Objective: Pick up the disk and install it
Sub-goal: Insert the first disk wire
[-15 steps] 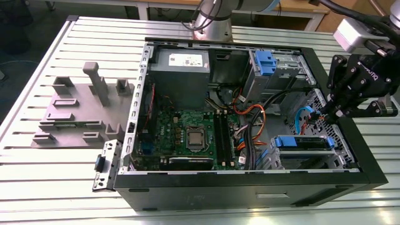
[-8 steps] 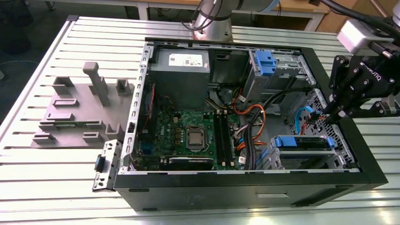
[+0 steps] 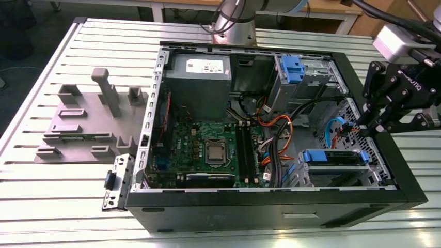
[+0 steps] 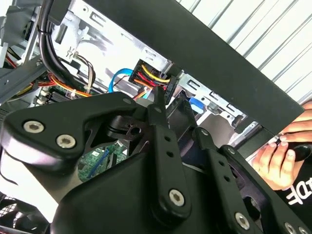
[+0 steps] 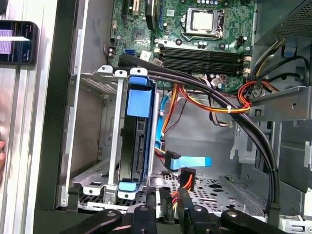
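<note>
The disk [image 3: 334, 156], a flat silver hard drive framed by a blue plastic carrier rail, stands on edge inside the bare metal drive cage [image 3: 324, 175] at the lower right of the exterior view. It is within the open black computer case [image 3: 276, 212]. In the first wrist view we meet it edge-on [image 5: 139, 141]: a thin dark body between two blue rail ends, its broad face turned away. We judge it already slotted in, since the rail ends sit level with the cage's uprights. The loose blue flat data plug [image 5: 187, 161] and the orange-and-black power plug [image 5: 187, 178] lie just beside its near end, apparently unconnected and probably left there so they can reach it. The black gripper [image 3: 360, 129] hangs over the case wall at the exterior view's right, close above the cage. The claw is partly open. The green motherboard [image 3: 206, 139] fills the case floor towards the exterior view's left.
</note>
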Available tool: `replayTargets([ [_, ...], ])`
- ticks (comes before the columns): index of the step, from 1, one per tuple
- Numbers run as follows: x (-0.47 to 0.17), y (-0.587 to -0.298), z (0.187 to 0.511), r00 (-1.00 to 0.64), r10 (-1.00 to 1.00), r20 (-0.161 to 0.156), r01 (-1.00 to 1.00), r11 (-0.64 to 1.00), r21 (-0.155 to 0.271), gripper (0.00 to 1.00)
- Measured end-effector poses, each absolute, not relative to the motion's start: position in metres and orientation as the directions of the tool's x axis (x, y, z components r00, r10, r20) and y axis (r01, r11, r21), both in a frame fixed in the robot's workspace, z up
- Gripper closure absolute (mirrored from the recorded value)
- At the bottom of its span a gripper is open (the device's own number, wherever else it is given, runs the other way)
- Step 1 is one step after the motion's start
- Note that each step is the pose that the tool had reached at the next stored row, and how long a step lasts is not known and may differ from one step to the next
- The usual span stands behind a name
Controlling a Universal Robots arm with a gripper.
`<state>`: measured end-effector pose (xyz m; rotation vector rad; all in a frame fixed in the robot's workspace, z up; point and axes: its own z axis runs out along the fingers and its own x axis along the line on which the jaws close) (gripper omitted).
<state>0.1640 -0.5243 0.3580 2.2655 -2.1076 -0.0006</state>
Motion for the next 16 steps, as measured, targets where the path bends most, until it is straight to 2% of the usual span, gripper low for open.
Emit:
replayTargets([
  [11, 0.1689, -0.5196, 0.3555, 0.08, -0.996, 0.033, -0.996, -0.078, 0.035, 0.69],
  [16, 0.1698, -0.5193, 0.3534, 0.08, -0.996, 0.043, -0.996, -0.078, 0.036, 0.69],
])
